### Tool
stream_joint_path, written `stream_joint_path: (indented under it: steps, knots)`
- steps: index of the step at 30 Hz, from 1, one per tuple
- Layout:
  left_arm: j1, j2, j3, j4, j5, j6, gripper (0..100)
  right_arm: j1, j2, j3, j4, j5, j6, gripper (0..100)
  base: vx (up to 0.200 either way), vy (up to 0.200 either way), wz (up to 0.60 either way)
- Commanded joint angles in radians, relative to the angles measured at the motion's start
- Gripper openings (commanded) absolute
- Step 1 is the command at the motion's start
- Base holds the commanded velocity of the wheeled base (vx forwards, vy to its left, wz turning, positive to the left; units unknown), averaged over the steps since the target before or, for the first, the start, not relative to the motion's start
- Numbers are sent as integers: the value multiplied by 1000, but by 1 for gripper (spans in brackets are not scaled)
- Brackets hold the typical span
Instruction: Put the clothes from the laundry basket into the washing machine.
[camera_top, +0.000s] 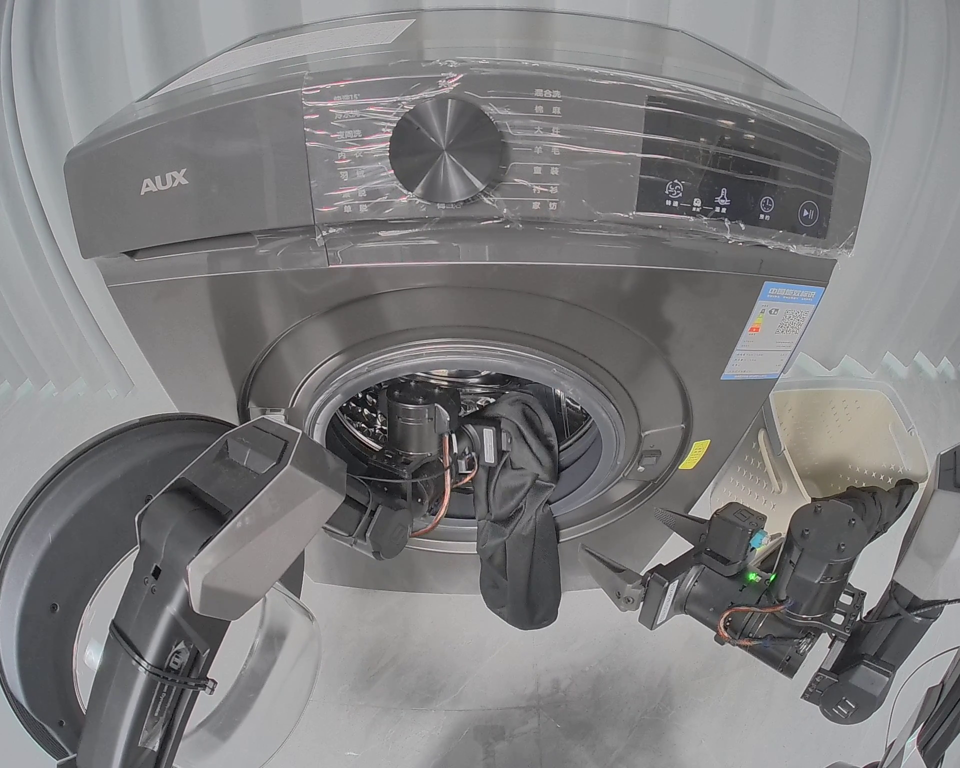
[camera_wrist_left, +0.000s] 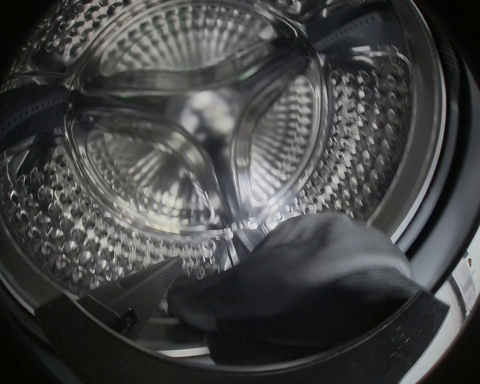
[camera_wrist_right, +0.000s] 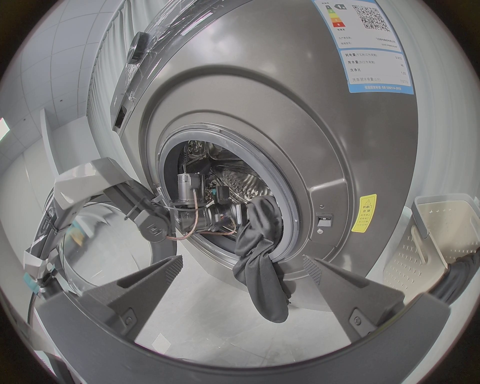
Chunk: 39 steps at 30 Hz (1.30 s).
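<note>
- Right gripper (camera_top: 622, 532): low in front of the washing machine (camera_top: 200, 300), toward its right lower corner. Jaws wide, nothing between them.
- Door (camera_top: 60, 540): swung fully open to the left and close to the left arm, so that side is crowded. Round glass stands upright.
- Floor in front of the opening is smooth and glossy. It is open between the door and the right gripper.
- Black garment (camera_top: 520, 540): draped over the lower rim of the opening. One part hangs outside down the front panel, the other lies just inside the drum (camera_wrist_left: 200, 125).
- Left gripper (camera_wrist_left: 240, 272): inside the opening at the rim. One finger (camera_wrist_left: 150, 290) stands well out to the side, so the jaws read as wide. The garment lies over the other side.
- Laundry basket (camera_top: 850, 430): white, perforated, just beside the machine's right side.
- Yellow sticker (camera_top: 695, 454) right of the opening; blue-edged rating label (camera_top: 770, 330) with a square code above it.
- Dial (camera_top: 446, 150) and touch panel under wrinkled plastic film.
- Pale curtain (camera_top: 40, 300) behind.
</note>
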Motion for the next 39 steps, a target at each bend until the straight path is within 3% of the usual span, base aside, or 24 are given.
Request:
stream_joint_path:
  steps: [1, 4, 10, 17, 26, 33, 34, 39]
  knots:
    - [-29, -173, 244, 81, -50, 11, 100, 0, -1, -3, -1, 1, 0, 100, 0, 0, 0]
    - [-38, -190, 281, 143, -53, 28, 100, 2, -1, -2, -1, 1, 0, 100, 0, 0, 0]
    - [-30, -162, 233, 171, -14, 31, 100, 2, -4, 0, -1, 1, 0, 100, 0, 0, 0]
    - [-30, -222, 314, 220, -14, 48, 100, 4, -1, -5, -1, 1, 0, 100, 0, 0, 0]
    - [-67, -196, 276, 214, -59, 54, 100, 5, 1, -3, -1, 1, 0, 100, 0, 0, 0]
    - [-77, -101, 187, 214, -65, 54, 100, 11, 2, -6, -1, 1, 0, 100, 0, 0, 0]
    - [-77, -96, 184, 215, -73, 54, 0, 11, 2, -6, -1, -3, 0, 100, 0, 0, 0]
    - [-80, -92, 163, 219, -93, 39, 0, 11, 2, -11, -1, 1, 1, 100, 0, 0, 0]
